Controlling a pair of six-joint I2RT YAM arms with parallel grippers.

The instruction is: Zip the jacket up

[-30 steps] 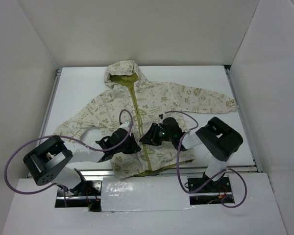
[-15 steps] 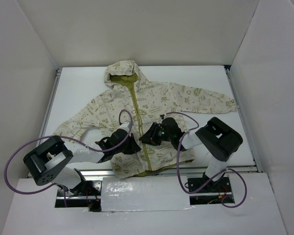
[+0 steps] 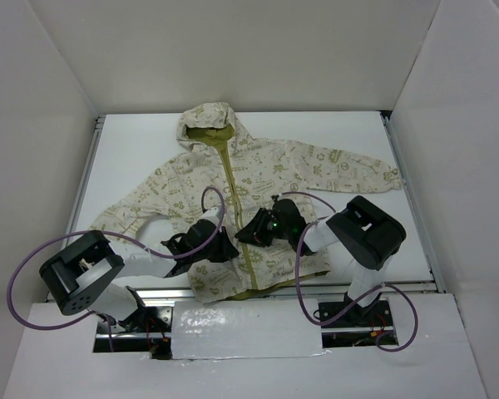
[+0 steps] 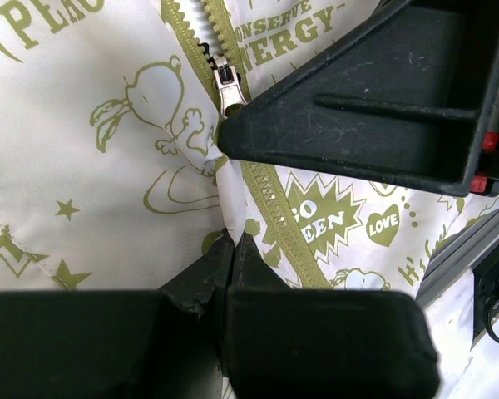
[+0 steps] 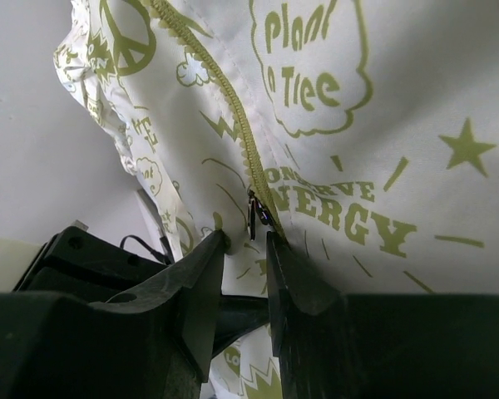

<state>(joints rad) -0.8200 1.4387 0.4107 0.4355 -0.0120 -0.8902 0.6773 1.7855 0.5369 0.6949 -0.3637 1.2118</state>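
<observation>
Pinching the limp cream doodle-print jacket (image 3: 274, 166), left gripper (image 4: 231, 248) anchors it; right gripper (image 5: 245, 245), narrow, brackets the silver zipper slider (image 4: 229, 87), grip unclear.

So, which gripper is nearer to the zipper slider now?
Right. The right gripper has its fingertips at the zipper slider; the left gripper pinches the jacket lower, toward the hem.

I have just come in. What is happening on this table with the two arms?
Two robot arms are zipping up a small hooded jacket that lies flat, front up, on the table. The left gripper is shut on the fabric beside the zipper, below the slider. The right gripper has its fingers close around the slider's pull; whether it pinches it, I cannot tell. The slider sits low, with a long stretch of zipper above it.
</observation>
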